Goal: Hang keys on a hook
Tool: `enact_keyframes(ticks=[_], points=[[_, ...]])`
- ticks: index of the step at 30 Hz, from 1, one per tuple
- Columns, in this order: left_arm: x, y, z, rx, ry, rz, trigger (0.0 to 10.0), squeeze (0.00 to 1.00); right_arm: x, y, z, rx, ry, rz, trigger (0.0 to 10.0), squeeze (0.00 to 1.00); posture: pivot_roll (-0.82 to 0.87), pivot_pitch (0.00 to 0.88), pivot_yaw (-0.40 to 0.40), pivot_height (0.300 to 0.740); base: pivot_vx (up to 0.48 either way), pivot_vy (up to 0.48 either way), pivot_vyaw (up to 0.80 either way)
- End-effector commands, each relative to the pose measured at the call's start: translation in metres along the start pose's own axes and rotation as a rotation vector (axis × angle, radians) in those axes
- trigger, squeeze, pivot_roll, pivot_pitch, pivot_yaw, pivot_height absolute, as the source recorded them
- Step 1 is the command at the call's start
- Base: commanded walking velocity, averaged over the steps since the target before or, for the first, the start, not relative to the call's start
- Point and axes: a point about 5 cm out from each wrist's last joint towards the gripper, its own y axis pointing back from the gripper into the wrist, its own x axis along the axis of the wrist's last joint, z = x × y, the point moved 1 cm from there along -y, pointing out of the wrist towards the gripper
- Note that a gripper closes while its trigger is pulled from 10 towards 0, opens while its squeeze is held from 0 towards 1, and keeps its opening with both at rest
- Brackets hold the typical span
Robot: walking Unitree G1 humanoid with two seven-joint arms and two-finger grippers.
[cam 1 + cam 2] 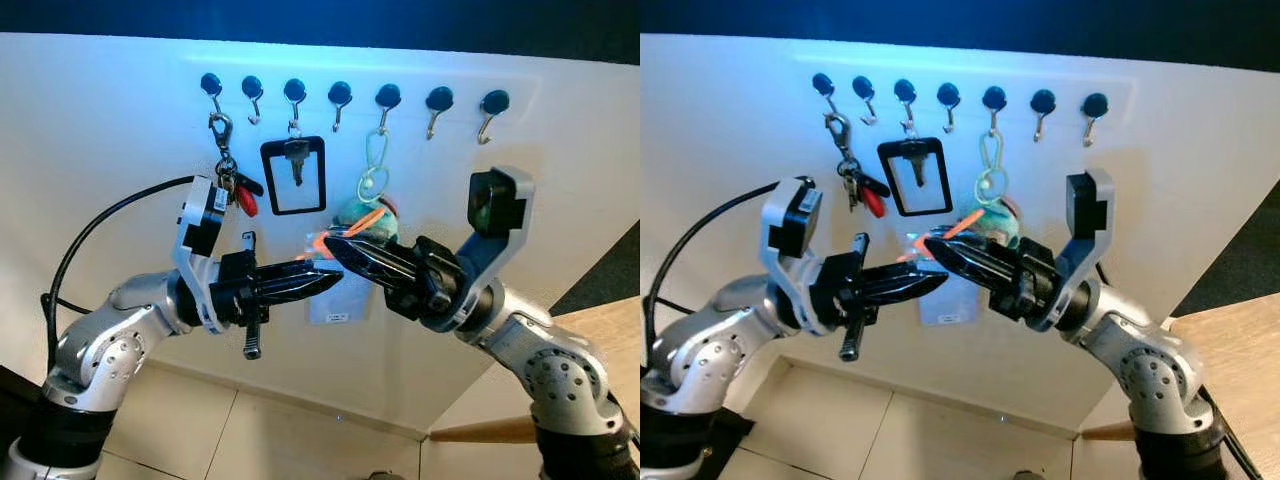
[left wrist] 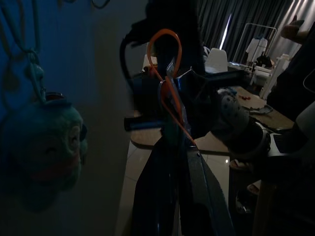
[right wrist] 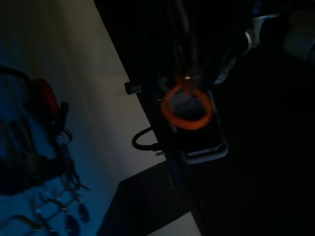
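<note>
A row of several black-knobbed hooks runs along the top of a white board. In front of the board, below the hooks, my two grippers meet tip to tip. The left gripper is shut just beside an orange key loop, and a pale tag hangs under it. From the right, my right gripper has its fingers closed at the same orange loop. The second hook, the fourth and the two rightmost hooks are bare.
A carabiner with keys and a red fob hangs on the first hook. A key in a black frame hangs on the third, and a teal plush on a green clip hangs on the fifth. A wooden table edge lies to the right, with tiled floor below.
</note>
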Motion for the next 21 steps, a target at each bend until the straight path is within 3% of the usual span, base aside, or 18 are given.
enact_keyframes(ticks=[1, 2, 3, 4, 5, 7, 13, 21], points=[[0.000, -0.005, 0.005, -0.031, -0.010, 0.018, 0.0, 0.00, -0.001, 0.003, 0.007, -0.066, 0.015, -0.018, 10.0, 1.00, -0.12, 0.055, 0.064, 0.740, 0.000, 0.000, 0.00], [0.000, -0.005, 0.004, -0.030, -0.012, 0.022, 0.0, 0.00, -0.001, 0.004, 0.008, -0.071, 0.014, -0.022, 10.0, 1.00, -0.12, 0.055, 0.064, 0.740, 0.000, 0.000, 0.00], [0.000, -0.005, 0.004, -0.029, -0.013, 0.026, 0.0, 0.00, -0.001, 0.005, 0.008, -0.070, 0.011, -0.024, 10.0, 0.76, -0.12, 0.055, 0.064, 0.740, 0.000, 0.000, 0.00], [0.000, -0.005, 0.004, -0.029, -0.014, 0.028, 0.0, 0.00, -0.001, 0.005, 0.007, -0.067, 0.010, -0.025, 10.0, 0.76, -0.12, 0.055, 0.064, 0.740, 0.000, 0.000, 0.00], [0.001, -0.005, 0.004, -0.029, -0.015, 0.029, 0.0, 0.00, 0.000, 0.006, 0.007, -0.065, 0.009, -0.025, 10.0, 0.20, -0.13, 0.058, 0.063, 0.740, 0.000, 0.000, 0.00], [0.001, -0.005, 0.004, -0.029, -0.016, 0.031, 0.0, 0.00, 0.001, 0.007, 0.007, -0.068, 0.008, -0.025, 10.0, 0.00, -0.13, 0.058, 0.063, 0.740, 0.000, 0.000, 0.00], [0.000, -0.004, 0.003, -0.020, -0.018, 0.032, 0.0, 0.00, 0.001, 0.012, 0.006, -0.066, 0.007, -0.038, 10.0, 0.00, -0.13, 0.058, 0.063, 0.740, 0.000, 0.000, 0.00], [0.003, 0.003, 0.000, 0.017, -0.030, 0.031, 0.0, 0.00, 0.014, 0.034, -0.002, -0.023, -0.027, 0.001, 10.0, 0.00, -0.13, 0.065, 0.063, 0.740, 0.000, 0.000, 0.00]])
